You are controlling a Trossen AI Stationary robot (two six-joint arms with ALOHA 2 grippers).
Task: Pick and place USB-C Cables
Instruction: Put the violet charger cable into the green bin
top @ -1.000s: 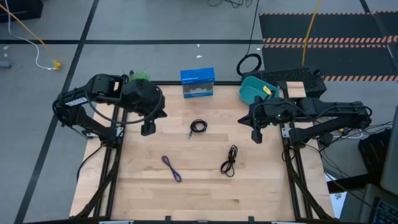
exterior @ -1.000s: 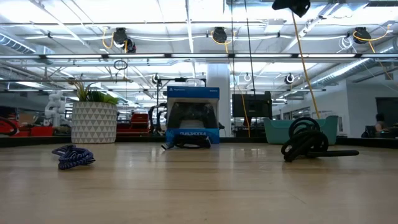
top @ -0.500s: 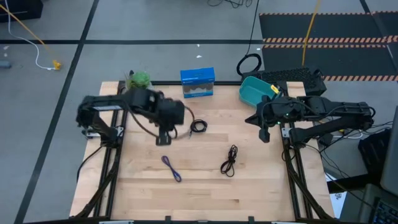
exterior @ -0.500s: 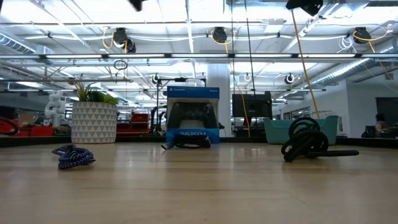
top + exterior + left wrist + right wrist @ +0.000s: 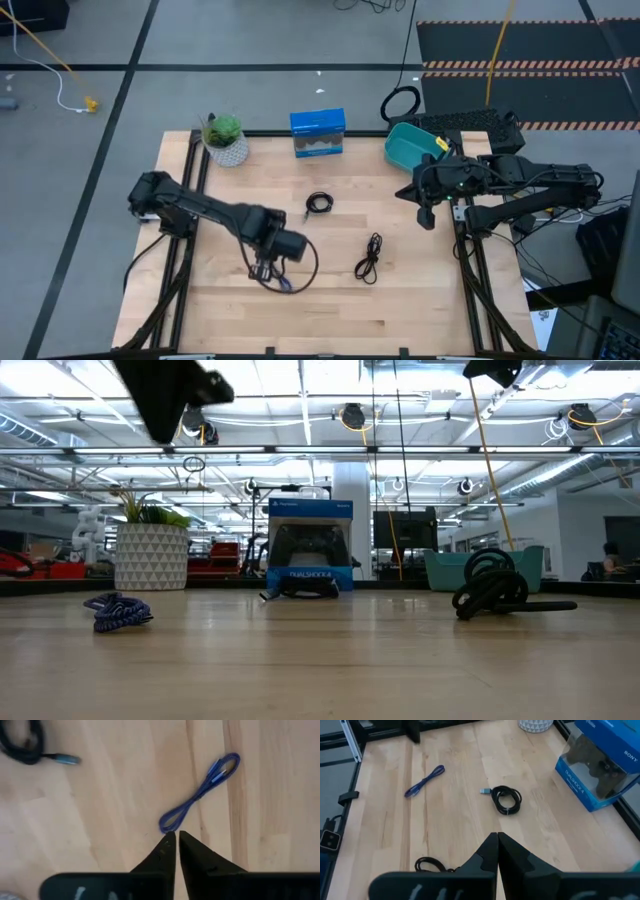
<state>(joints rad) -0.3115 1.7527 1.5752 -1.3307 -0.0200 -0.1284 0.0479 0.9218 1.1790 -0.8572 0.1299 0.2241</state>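
The blue-purple USB-C cable (image 5: pixel 200 795) lies flat on the table as a long doubled bundle, seen too in the high view (image 5: pixel 282 280) and low view (image 5: pixel 118 610). My left gripper (image 5: pixel 176 836) hangs over its one end, pointing down, shut and clear of it (image 5: pixel 266 270). The black round coil (image 5: pixel 319 203) and the long black bundle (image 5: pixel 370 257) lie flat further right. My right gripper (image 5: pixel 427 218) waits shut, raised over the table's right side.
At the far edge stand a potted plant (image 5: pixel 225 135), a blue controller box (image 5: pixel 318 133) and a teal bin (image 5: pixel 415 145). A big black cable loop (image 5: pixel 402 102) lies on the floor beyond. Bare wood stretches along the near edge.
My left gripper has swung from the far left corner toward the table's middle and near edge, sinking and tipping to point straight down over the blue-purple cable. My right gripper has shifted a little toward the right edge. The cables have stayed where they were.
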